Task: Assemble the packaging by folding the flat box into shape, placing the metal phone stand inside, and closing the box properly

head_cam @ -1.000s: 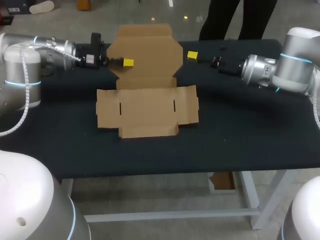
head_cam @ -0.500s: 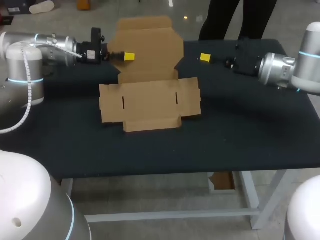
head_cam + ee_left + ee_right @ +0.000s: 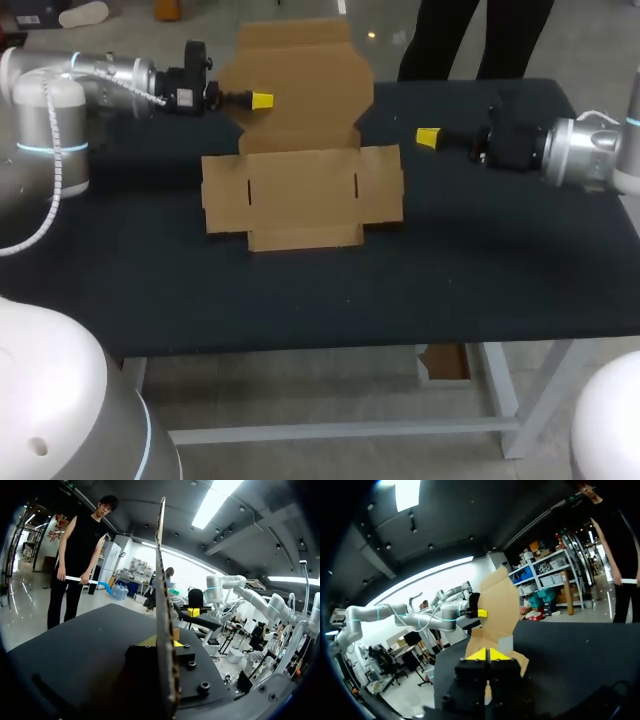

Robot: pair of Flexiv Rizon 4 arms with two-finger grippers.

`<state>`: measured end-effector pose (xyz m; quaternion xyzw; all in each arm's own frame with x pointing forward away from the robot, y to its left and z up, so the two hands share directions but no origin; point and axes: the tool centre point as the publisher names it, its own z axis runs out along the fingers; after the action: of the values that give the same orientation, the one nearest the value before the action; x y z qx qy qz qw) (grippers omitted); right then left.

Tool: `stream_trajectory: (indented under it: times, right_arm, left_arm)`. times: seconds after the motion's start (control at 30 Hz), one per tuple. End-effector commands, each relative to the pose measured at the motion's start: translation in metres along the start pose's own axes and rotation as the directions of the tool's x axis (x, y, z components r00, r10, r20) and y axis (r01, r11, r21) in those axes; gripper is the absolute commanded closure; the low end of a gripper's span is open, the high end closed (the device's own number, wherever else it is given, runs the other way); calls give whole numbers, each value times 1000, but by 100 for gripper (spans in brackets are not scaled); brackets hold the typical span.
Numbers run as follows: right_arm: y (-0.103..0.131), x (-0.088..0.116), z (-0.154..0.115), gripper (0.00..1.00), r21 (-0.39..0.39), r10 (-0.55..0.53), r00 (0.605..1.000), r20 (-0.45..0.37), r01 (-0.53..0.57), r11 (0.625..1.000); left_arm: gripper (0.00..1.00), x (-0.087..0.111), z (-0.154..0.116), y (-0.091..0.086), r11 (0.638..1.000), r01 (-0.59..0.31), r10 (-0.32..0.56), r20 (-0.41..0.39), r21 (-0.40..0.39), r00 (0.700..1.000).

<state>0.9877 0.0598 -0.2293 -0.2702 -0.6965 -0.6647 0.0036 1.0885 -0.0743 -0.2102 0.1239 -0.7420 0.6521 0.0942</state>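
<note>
Folding the flat box [image 3: 300, 190] mid-worktop [image 3: 480, 260]: from the head view, the left end effector [image 3: 262, 100] pinches its raised lid [image 3: 300, 70], and its sides probably need lifting next. Left wrist view: the lid stands edge-on between the clamped tips. Right wrist view: the right end effector [image 3: 489, 654] is pinched together and empty, farther from the box than before.
</note>
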Motion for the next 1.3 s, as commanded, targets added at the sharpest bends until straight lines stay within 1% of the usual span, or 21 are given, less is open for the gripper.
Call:
stream_trajectory:
  times: [0.03,0.07,0.1,0.63,0.73,0.8,0.83,0.9,0.93,1.0,1.03,1.07,1.13,1.3]
  right_arm:
    - [-4,19,-11,100,-4,-44,994,100,45,999]
    - [-6,21,-11,100,-9,-48,995,88,49,999]
    - [-9,25,-11,100,-48,-38,996,84,42,998]
    - [-7,25,-10,100,-53,-47,995,83,52,997]
    - [-4,31,-10,100,-47,-113,991,77,117,992]
    - [-4,35,-13,100,-40,-171,982,76,174,984]
    - [-4,36,-15,100,-34,-185,979,80,188,982]
    - [-4,38,-20,100,-20,-245,965,90,248,969]
    - [-4,38,-22,100,-17,-251,963,95,254,967]
    - [-5,40,-26,100,-2,-320,942,98,322,947]
    - [-5,41,-28,100,8,-345,931,118,346,938]
    - [-6,41,-29,100,12,-369,922,119,371,929]
    - [-8,41,-32,100,23,-398,907,137,399,917]
    - [-16,39,-31,100,39,-418,899,127,417,908]
  left_arm:
    - [100,6,-1,-8,999,-37,37,-15,-28,999]
    - [100,7,-2,-9,998,-45,45,-17,-42,999]
    - [100,8,-4,-12,997,-54,53,-28,-60,998]
    - [100,8,-4,-12,997,-54,53,-28,-60,998]
    - [100,10,-6,-11,996,-88,87,-15,-22,996]
    - [100,11,-5,-12,994,-111,111,5,-13,994]
    - [100,13,-5,-13,992,-125,125,2,-10,992]
    - [100,16,-3,-15,991,-136,136,22,-11,990]
    - [100,17,-2,-16,990,-138,138,17,-13,990]
    - [100,21,0,-19,988,-154,155,28,-18,988]
    - [100,23,1,-20,987,-157,158,24,-16,987]
    - [100,25,2,-21,986,-168,168,26,-7,985]
    - [100,28,2,-22,983,-186,186,34,-1,982]
    - [100,36,6,-25,979,-204,204,50,4,978]
